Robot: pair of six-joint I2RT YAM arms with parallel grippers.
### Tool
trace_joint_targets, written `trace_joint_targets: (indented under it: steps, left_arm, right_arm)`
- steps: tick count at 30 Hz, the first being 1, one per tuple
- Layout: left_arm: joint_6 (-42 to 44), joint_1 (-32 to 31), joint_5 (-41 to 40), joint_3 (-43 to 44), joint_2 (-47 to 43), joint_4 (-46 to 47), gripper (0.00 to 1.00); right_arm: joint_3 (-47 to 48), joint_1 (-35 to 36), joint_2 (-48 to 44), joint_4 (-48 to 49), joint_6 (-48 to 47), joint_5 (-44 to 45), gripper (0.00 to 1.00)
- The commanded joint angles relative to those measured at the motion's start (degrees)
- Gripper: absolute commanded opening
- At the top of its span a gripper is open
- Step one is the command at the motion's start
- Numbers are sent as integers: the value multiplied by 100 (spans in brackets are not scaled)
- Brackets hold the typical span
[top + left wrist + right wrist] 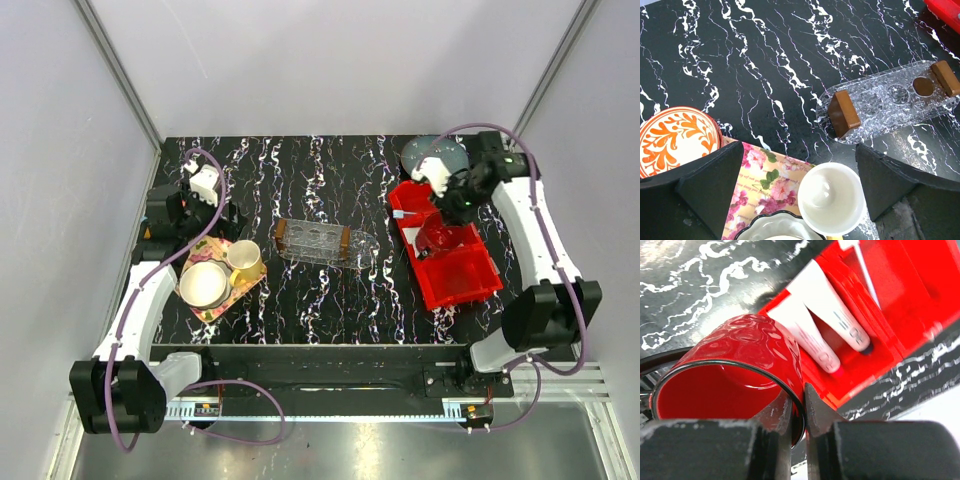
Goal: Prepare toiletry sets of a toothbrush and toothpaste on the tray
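The clear ribbed tray (313,243) with brown end handles lies mid-table, also shown in the left wrist view as the tray (875,127). Two white toothpaste tubes (812,342) (840,315) lie side by side in the red bin (462,278). A thin pale stick beside them may be the toothbrush (864,270). My right gripper (803,390) is shut on the rim of a dimpled cup (730,385) that looks red, held over the bin (900,285). My left gripper (799,150) hangs open over a flowery tray, holding nothing.
The flowery tray (248,287) at the left carries a yellow mug (832,197) and a bowl (204,285). An orange-patterned dish (675,135) sits beside it. A grey round plate (433,155) lies at the back right, behind the bin.
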Motion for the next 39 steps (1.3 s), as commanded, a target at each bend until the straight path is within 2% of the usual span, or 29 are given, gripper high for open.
trace_joint_targets:
  steps: [1,12,20,39]
  left_arm:
    - [110,-27,182,264,1,159,99]
    - [189,-27,-11,194,-34,150,99]
    - [277,-27,-108,115,-105,150,99]
    - [294,-27,-160,62,-61,159,99]
  right_arm:
    - [496,496,349,-170,-312,-266,0]
    - [1288,1647,1817,313,-129,-38,0]
    - [1473,1955,2450,760,-199,-20,0]
    - [1429,2325,3101,1174,-330,191,0]
